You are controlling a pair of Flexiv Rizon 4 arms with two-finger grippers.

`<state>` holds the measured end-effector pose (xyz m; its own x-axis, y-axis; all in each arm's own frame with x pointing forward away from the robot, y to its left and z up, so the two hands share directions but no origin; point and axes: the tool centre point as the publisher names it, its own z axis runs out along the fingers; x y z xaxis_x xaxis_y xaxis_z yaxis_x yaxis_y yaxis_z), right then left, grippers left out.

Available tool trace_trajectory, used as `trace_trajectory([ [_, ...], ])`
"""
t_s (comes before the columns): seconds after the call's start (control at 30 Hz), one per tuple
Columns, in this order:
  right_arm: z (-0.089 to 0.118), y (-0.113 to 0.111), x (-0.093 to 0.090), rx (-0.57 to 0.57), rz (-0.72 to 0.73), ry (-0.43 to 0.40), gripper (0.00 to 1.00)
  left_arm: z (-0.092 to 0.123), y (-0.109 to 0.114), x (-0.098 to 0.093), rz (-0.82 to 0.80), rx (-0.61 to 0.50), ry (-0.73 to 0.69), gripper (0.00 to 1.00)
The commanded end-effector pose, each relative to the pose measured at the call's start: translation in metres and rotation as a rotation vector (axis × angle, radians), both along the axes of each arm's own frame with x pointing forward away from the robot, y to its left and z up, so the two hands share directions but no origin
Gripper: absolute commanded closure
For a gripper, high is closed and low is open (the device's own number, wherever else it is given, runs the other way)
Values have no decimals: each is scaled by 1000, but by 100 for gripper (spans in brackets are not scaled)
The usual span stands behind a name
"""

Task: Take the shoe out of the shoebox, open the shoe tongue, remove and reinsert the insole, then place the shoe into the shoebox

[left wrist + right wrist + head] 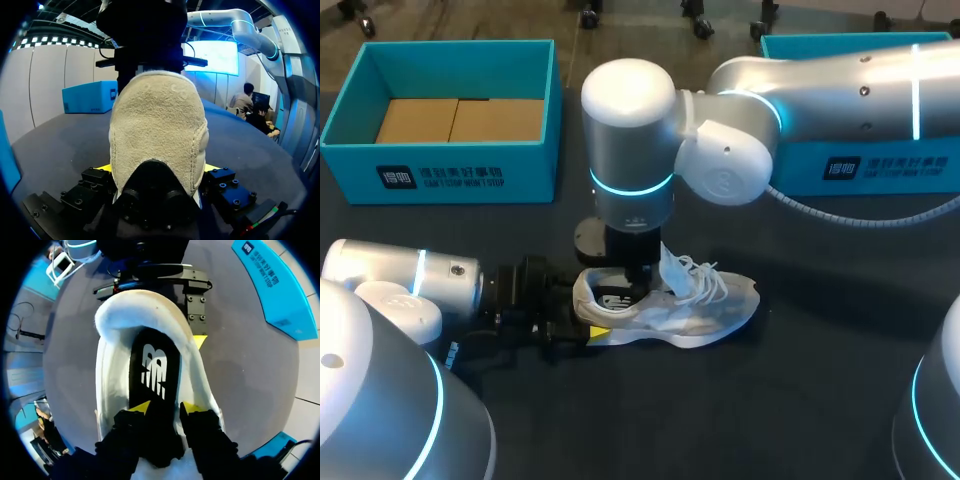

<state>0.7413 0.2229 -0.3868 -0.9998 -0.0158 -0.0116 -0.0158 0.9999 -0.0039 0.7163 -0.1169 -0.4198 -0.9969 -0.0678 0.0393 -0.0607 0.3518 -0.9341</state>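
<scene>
A white shoe (690, 300) lies on its sole on the dark table, toe to the right, laces (700, 275) loose. My left gripper (588, 328) is shut on its heel; in the left wrist view the suede heel (157, 130) fills the space between the yellow tips of the left gripper (157, 170). My right gripper (632, 280) comes straight down into the shoe's mouth. In the right wrist view the right gripper (165, 407) is open, its yellow tips a little apart over the black insole (154, 370), which lies flat inside the shoe.
A teal shoebox (440, 170) with cardboard inside stands at the back left. A second teal box (880, 165) is at the back right, partly behind my right arm. Bare dark table lies in front of and to the right of the shoe.
</scene>
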Motion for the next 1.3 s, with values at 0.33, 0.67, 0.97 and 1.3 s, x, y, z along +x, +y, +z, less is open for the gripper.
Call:
trace_trajectory([
  [0.33,-31,18,-26,55,-23,93,79,0,-1,0,-1,1,-1,100],
  [0.67,-22,10,-54,21,-102,136,100,0,-1,0,-1,1,-1,100],
  [0.97,12,-12,-63,-58,-173,92,100,0,-1,0,-1,1,-1,100],
  [1.3,43,-23,-52,-55,-172,19,100,0,-1,0,-1,1,-1,100],
])
